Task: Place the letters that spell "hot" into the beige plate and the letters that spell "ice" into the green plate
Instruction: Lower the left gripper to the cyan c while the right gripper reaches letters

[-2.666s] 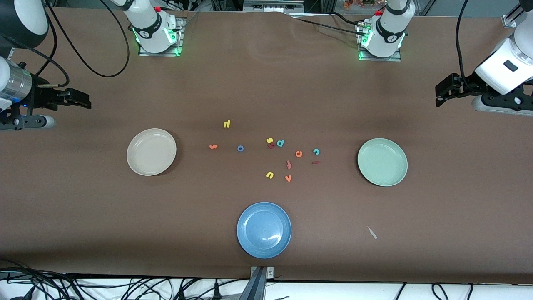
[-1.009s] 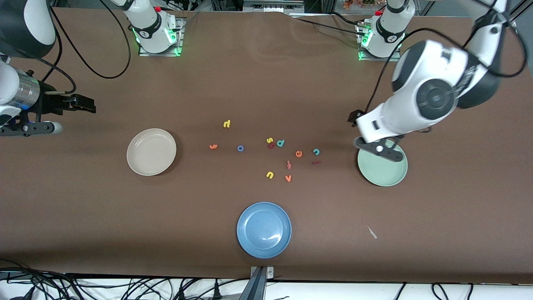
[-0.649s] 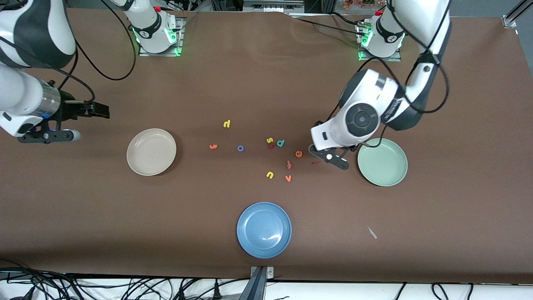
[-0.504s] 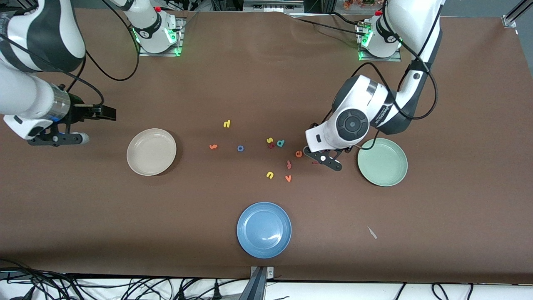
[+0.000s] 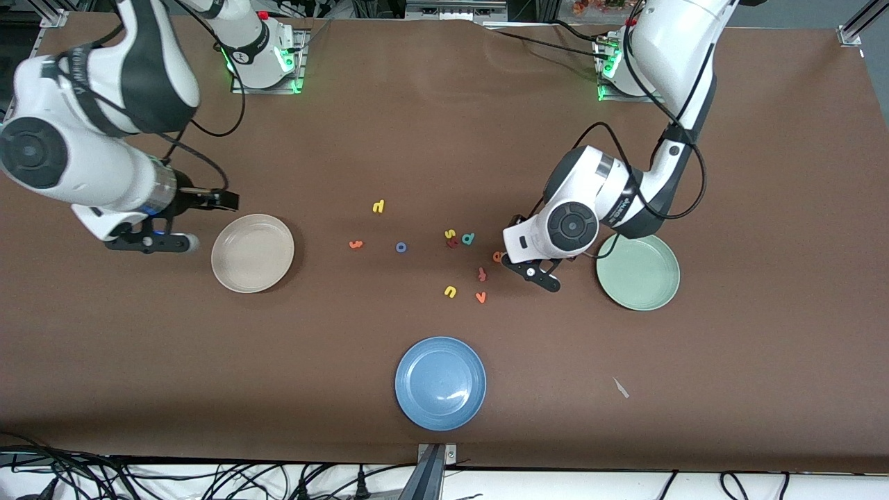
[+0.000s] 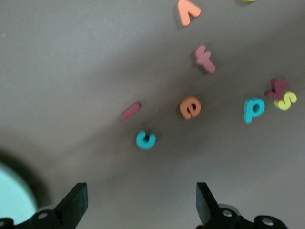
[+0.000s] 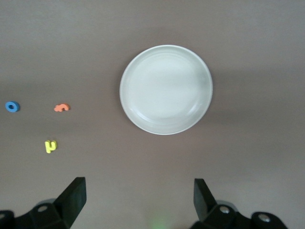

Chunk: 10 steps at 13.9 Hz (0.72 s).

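The beige plate (image 5: pixel 252 253) (image 7: pixel 166 89) lies toward the right arm's end, the green plate (image 5: pixel 637 270) (image 6: pixel 12 198) toward the left arm's end. Between them lie the yellow h (image 5: pixel 378 206) (image 7: pixel 50 146), orange t (image 5: pixel 355 244) (image 7: pixel 61 108), blue o (image 5: pixel 401 246) (image 7: pixel 12 106) and orange e (image 5: pixel 497 256) (image 6: pixel 190 107). My left gripper (image 5: pixel 531 269) (image 6: pixel 140 193) hangs open and empty over the table beside the teal c (image 6: pixel 146 139) and dark red i (image 6: pixel 130 110), which its hand hides in the front view. My right gripper (image 5: pixel 226 201) (image 7: pixel 138 195) is open and empty, over the table next to the beige plate.
A blue plate (image 5: pixel 440 383) sits nearest the front camera. Other letters lie among the task's: yellow s (image 5: pixel 449 234), teal d (image 5: pixel 468 239), a dark red letter (image 5: pixel 453 242), red-orange f (image 5: pixel 482 274), yellow u (image 5: pixel 450 292), orange v (image 5: pixel 480 297). A small pale scrap (image 5: pixel 620 387) lies near the front edge.
My left arm swung in from the table's end, past the green plate, to above the c and i. My right arm moved in toward the beige plate. Both grippers stayed open.
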Each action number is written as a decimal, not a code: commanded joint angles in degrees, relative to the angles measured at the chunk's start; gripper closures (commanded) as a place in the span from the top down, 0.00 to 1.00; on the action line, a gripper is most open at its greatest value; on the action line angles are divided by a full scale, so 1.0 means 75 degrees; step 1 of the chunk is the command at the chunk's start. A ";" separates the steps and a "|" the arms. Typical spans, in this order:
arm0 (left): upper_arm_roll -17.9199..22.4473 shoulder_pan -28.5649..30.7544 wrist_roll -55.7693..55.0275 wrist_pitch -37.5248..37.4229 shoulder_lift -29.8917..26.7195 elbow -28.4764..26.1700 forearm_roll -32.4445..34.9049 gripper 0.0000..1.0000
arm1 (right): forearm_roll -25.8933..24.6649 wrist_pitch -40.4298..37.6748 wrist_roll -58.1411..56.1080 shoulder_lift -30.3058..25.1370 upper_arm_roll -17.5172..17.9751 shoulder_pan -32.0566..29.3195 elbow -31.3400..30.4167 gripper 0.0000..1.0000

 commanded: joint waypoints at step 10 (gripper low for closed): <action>0.0082 -0.0352 -0.0420 0.2072 0.0253 -0.1235 0.0660 0.99 | 0.0424 0.3885 0.2688 0.1210 -0.0012 0.2381 -0.1969 1.00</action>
